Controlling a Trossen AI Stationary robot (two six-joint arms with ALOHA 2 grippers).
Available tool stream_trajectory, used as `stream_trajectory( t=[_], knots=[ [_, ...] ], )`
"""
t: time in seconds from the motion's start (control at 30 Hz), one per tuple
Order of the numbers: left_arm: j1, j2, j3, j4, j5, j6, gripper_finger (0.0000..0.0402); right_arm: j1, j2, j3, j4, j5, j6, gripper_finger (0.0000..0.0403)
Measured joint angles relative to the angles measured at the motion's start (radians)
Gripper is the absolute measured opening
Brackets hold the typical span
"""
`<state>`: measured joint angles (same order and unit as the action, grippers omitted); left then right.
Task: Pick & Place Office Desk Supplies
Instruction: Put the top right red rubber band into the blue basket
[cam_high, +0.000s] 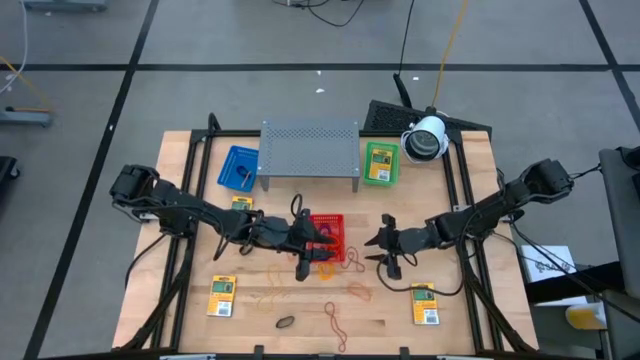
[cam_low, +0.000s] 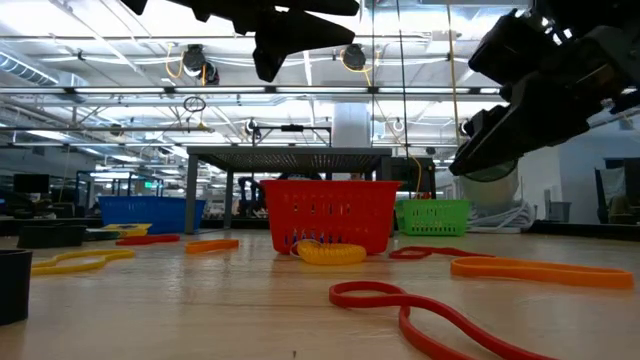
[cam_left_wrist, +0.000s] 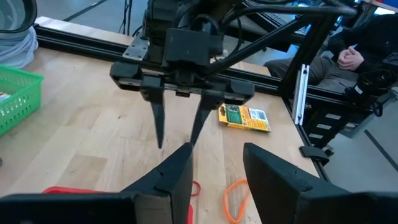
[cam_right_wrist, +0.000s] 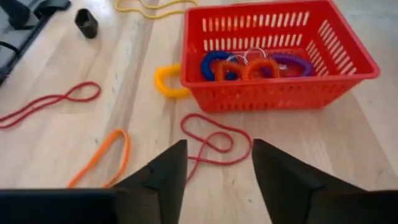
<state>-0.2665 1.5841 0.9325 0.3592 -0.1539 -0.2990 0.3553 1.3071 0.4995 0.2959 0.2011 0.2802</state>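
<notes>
- Right gripper (cam_high: 384, 247), fingers spread and empty, hovers at 3 o'clock of the red basket (cam_high: 327, 237), likely lining up on the red rubber band (cam_right_wrist: 211, 143)
- Left gripper (cam_high: 304, 250), also spread, hangs above the basket's 7 o'clock corner

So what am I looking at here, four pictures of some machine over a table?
It is one moment seen by four cameras: overhead, table level, and one on each arm's wrist. Two dark robot arms work at a wooden table. The left claw hangs open above the red mesh basket; the right claw is open too, facing it. Neither holds anything. The basket holds coiled blue, orange and purple loops. Thin red rubber bands and orange ones lie loose on the wood, with flat yellow-and-green packets near the corners.
</notes>
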Motion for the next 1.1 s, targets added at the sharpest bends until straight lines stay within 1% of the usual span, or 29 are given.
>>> stream_trajectory(
  t=[0.1,0.2,0.3,0.47,0.83,1.1],
  knots=[
    [0.0,0.0,0.0,0.0,0.0,-0.001,0.0147,0.0,0.011,-0.021,0.056,-0.024,-0.004,0.0197],
    [0.0,0.0,0.0,0.0,0.0,-0.002,0.0147,0.011,0.046,-0.049,0.161,-0.061,-0.012,0.0208],
    [0.0,0.0,0.0,0.0,-0.001,-0.002,0.0147,0.026,0.114,-0.067,0.281,-0.073,-0.031,0.021],
    [0.0,0.0,0.0,0.0,-0.001,-0.003,0.0147,0.032,0.251,-0.069,0.412,-0.075,-0.038,0.0206],
    [0.0,0.0,0.0,-0.005,-0.002,-0.013,0.0147,0.011,0.457,-0.068,0.582,-0.067,-0.034,0.0211],
    [0.0,0.0,0.0,-0.004,-0.002,-0.018,0.0147,-0.015,0.56,-0.064,0.61,-0.038,-0.035,0.0204]
  ],
)
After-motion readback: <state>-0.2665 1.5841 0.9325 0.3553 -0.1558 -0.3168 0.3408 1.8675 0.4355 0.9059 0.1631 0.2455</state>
